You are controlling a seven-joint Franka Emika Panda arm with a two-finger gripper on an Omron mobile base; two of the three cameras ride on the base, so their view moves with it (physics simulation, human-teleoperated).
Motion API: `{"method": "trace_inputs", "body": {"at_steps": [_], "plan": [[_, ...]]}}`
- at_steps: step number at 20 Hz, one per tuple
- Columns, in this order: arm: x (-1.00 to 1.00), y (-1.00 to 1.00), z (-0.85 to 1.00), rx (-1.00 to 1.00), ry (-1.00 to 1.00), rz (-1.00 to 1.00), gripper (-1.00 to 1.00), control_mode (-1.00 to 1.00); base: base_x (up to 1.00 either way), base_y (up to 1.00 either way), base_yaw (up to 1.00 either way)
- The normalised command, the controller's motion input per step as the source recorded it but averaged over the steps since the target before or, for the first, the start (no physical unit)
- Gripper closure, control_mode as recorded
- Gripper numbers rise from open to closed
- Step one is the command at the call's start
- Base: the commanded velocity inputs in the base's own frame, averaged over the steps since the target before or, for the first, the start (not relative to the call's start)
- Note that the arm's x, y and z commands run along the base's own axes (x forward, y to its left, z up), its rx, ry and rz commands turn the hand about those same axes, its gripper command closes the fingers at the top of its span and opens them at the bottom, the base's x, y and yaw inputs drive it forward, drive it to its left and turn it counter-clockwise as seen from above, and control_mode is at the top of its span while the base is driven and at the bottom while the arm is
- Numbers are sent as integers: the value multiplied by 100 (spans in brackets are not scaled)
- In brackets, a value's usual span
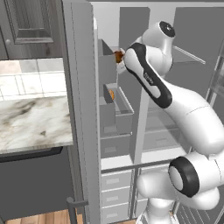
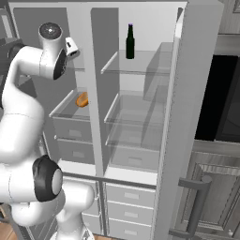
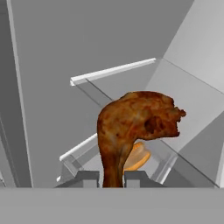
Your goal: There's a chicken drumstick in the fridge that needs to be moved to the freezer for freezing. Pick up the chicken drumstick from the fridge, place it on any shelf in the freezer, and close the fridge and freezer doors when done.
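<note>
My gripper [image 3: 113,178] is shut on the thin end of the chicken drumstick [image 3: 135,124], a reddish-brown piece of meat that stands up from between the fingertips. In the left base view the drumstick [image 1: 118,56] shows as a small brown lump at the end of my arm, high up inside the freezer [image 1: 114,127]. A clear shelf [image 3: 113,70] with a pale edge lies beyond the drumstick, and a second shelf edge [image 3: 78,148] runs lower down. The fridge [image 2: 140,117] is the wider compartment to the right. Both doors stand open: the freezer door [image 1: 81,109] and the fridge door [image 2: 180,122].
A golden-orange food item [image 2: 82,99] lies on a lower freezer shelf, under the drumstick. A dark bottle [image 2: 130,41] stands on the top fridge shelf. Grey bins [image 1: 106,65] hang on the freezer door. A marble counter [image 1: 33,122] is left of the door.
</note>
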Motion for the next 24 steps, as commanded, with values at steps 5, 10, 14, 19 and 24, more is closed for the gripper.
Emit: {"method": "trace_inputs", "body": {"at_steps": [5, 10, 14, 19, 24], "plan": [[34, 14, -21, -5, 0, 0, 100, -100, 0, 0, 0], [24, 3, -8, -3, 5, 0, 100, -100, 0, 0, 0], [35, 0, -8, -2, 7, 0, 100, -100, 0, 0, 0], [42, 5, 0, -1, 3, 0, 100, -100, 0, 0, 0], [38, 12, -1, -2, 0, 0, 100, -100, 0, 0, 0]]}}
